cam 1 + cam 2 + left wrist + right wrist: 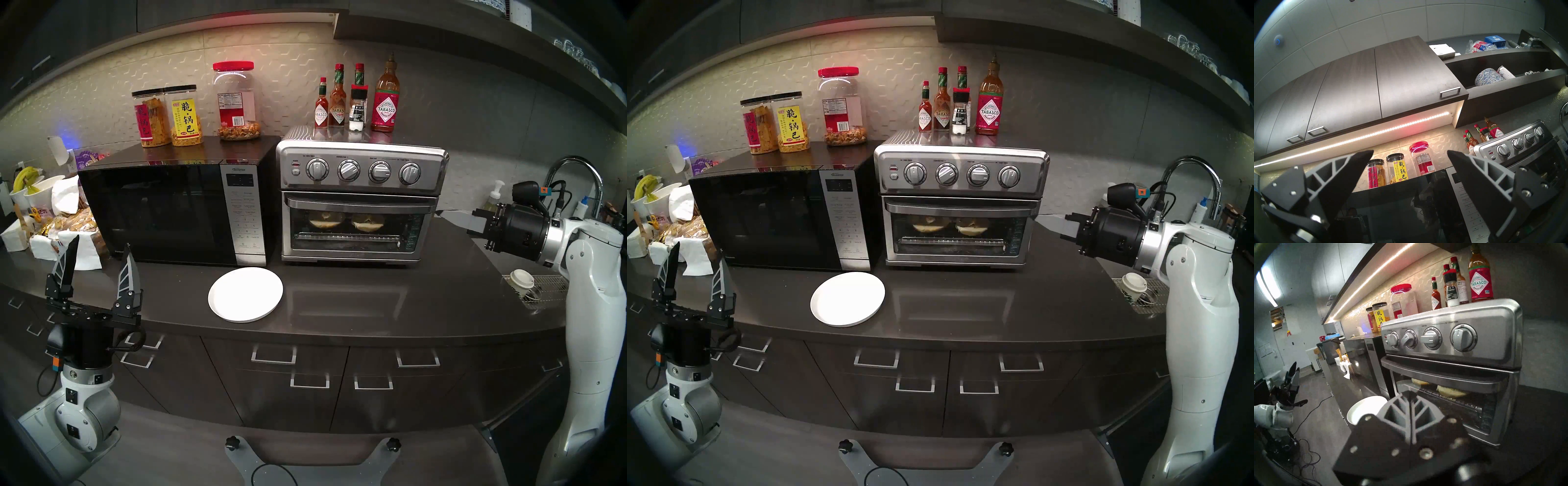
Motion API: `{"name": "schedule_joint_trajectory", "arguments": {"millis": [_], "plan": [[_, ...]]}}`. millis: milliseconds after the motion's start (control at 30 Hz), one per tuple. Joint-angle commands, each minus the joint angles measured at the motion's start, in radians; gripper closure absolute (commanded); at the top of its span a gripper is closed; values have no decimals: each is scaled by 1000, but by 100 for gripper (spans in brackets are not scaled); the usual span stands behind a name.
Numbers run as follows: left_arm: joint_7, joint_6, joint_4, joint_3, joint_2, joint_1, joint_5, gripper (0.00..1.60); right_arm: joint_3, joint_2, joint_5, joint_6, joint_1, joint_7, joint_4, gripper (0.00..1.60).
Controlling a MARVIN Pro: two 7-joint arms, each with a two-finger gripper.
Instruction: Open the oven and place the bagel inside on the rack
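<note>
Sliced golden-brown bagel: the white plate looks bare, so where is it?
In the head views, both bagel halves lie side by side behind the shut glass door of the stainless-steel toaster oven, right of the black microwave.

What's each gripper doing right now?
Left gripper: open, empty, fingers spread.
Right gripper: shut, holding nothing, beside the toaster oven.

My left gripper [99, 250] points up and forward, its two fingers [68, 258] spread wide apart with nothing between them, the white forearm bent beneath it. My right gripper [1409, 396] reaches roughly level toward my left side, its fingers [1400, 412] pressed flat together and empty, the white elbow folded below the black wrist.
</note>
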Motion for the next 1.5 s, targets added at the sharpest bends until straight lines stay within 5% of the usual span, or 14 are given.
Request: {"name": "schedule_joint_trajectory", "arguments": {"millis": [0,267,900,1233,1467], "plan": [[2,-2,-14,-6,-2,-1,1,0,102,-73,19,-1,-121,17,-41,160],[2,-1,-16,-7,-3,1,1,0,186,-131,50,-1,-255,-14,-103,160],[2,0,-19,-10,-4,4,0,0,92,-98,223,-1,-111,-293,98,160],[2,0,-18,-10,-4,4,0,0,133,-163,236,-1,-147,-369,-4,160],[2,0,-19,-10,-4,5,0,0,129,-242,189,-76,-201,-422,-60,160]]}}
